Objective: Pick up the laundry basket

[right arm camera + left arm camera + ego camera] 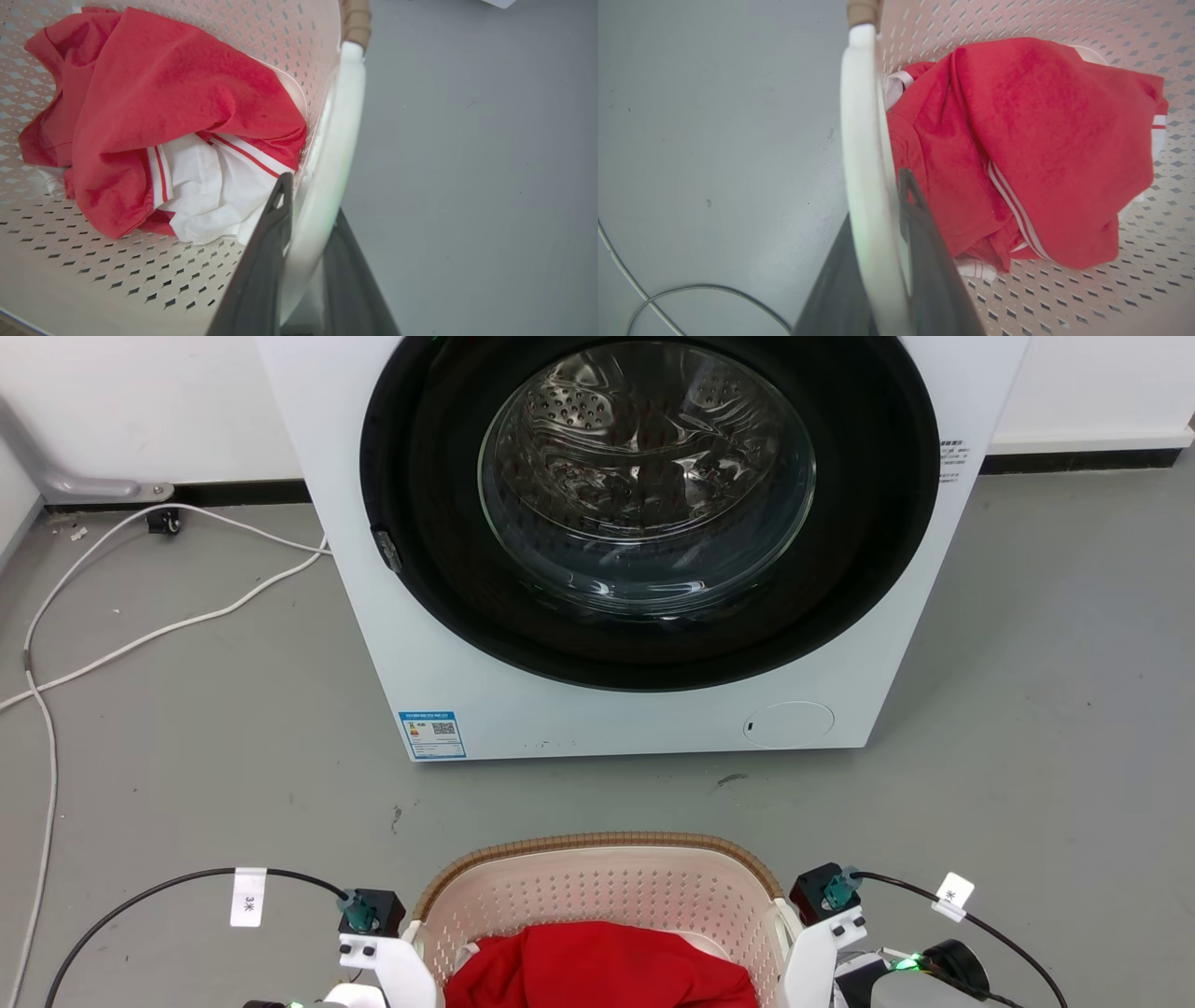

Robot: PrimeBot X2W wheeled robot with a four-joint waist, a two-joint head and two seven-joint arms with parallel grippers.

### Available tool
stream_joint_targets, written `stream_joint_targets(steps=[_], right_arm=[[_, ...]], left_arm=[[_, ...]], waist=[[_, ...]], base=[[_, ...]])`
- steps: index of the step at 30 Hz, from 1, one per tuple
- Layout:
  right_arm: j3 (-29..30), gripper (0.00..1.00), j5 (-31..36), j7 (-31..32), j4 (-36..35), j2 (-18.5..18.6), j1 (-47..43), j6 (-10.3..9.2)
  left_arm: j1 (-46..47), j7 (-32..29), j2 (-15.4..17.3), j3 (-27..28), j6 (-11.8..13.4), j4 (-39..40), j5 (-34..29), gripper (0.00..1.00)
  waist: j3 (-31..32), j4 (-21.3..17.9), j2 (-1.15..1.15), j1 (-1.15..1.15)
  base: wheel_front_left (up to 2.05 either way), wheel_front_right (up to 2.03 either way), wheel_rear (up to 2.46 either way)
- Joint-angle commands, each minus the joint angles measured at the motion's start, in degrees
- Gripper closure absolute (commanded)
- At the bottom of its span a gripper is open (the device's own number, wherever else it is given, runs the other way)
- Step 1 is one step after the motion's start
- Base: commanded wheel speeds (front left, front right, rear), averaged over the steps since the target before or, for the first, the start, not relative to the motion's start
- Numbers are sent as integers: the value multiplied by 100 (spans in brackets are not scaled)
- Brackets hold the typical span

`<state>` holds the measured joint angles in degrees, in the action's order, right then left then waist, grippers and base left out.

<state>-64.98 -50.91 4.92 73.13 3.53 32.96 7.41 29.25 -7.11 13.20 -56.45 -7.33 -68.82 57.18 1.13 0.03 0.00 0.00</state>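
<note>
Head view: the basket (pixel 597 887) sits on the floor (pixel 187 756) before the washer (pixel 635 691), its long axis running side to side between both arms. Left fingers (pixel 920 224) pinch the left handle (pixel 861 140), right fingers (pixel 275 219) the right handle (pixel 343 116), one finger inside the wall, one outside. Lifting likely calls for both arms rising evenly, straight up.

Laundry test space: a front-loading washing machine (pixel 560 709) is standing on a bare grey floor (pixel 1027 709) against a white wall (pixel 140 401), loose cables (pixel 224 609) trailing alongside, a laundry basket (pixel 607 887) holding red clothes (pixel 597 971).
</note>
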Motion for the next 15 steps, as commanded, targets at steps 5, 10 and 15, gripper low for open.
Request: stream_joint_targets(steps=[5,10,15], right_arm=[[-76,100,-36,-23,21,25,102,14],[-121,100,-87,-9,30,27,108,14],[-166,100,-141,-6,36,26,121,14]], left_arm=[[84,-4,28,-88,-16,3,79,100],[93,-10,32,-158,-16,1,141,100],[107,-4,39,-221,-16,-10,217,100]], waist=[[-9,7,0,0],[-15,14,0,0],[-20,15,0,0]], base=[[0,0,0],[0,0,0],[0,0,0]])
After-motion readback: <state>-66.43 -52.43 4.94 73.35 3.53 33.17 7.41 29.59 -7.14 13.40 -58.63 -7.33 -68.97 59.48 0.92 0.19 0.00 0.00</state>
